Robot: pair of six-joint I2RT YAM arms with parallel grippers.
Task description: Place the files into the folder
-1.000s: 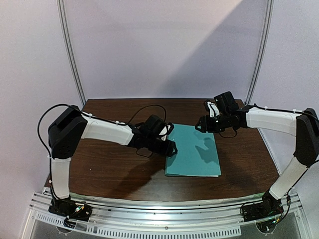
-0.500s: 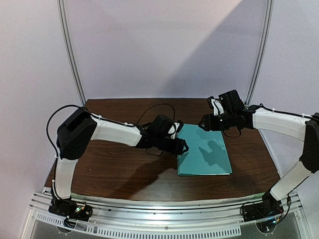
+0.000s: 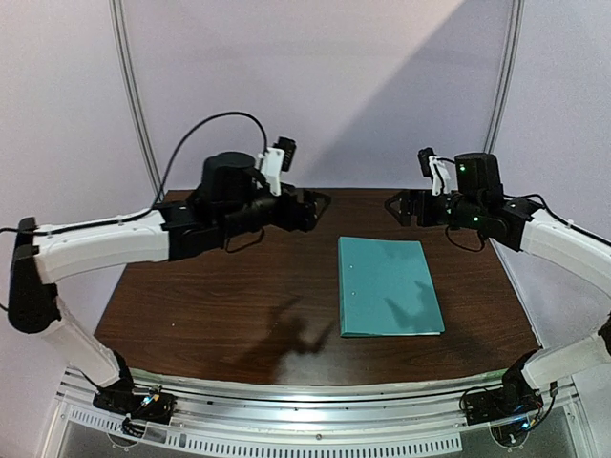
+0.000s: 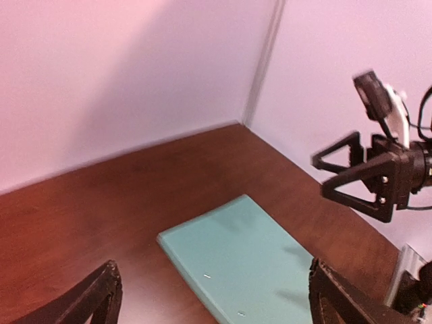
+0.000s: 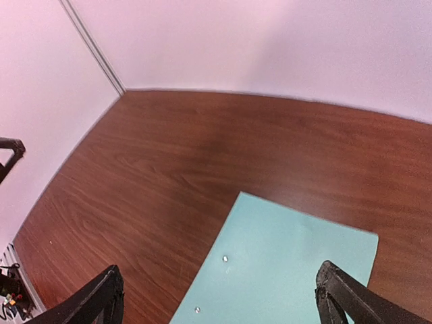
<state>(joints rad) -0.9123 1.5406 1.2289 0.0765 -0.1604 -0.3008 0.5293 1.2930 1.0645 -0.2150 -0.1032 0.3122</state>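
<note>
The teal folder [image 3: 387, 286] lies shut and flat on the brown table [image 3: 210, 305], right of centre, spine to the left. Its two small metal rivets [image 5: 225, 258] show along the spine. The files show in no view. My left gripper [image 3: 315, 205] hangs open in the air, left of and behind the folder, with nothing between its fingers. My right gripper [image 3: 396, 207] is also raised and open, above the folder's far edge. In the left wrist view the folder [image 4: 250, 263] lies below my open left gripper [image 4: 216, 304]. The right wrist view shows the folder [image 5: 297, 270] under the open right gripper [image 5: 219, 297].
Pale walls close in the table at the back and sides, with metal frame posts [image 3: 134, 95] [image 3: 496, 95] in the far corners. An aluminium rail [image 3: 305, 410] runs along the near edge between the arm bases. The right gripper [image 4: 320, 177] faces the left wrist camera.
Both grippers have lifted off the folder and drawn back toward the far side. Their jaws have spread wider. The folder now lies alone, a little further right than a second ago.
</note>
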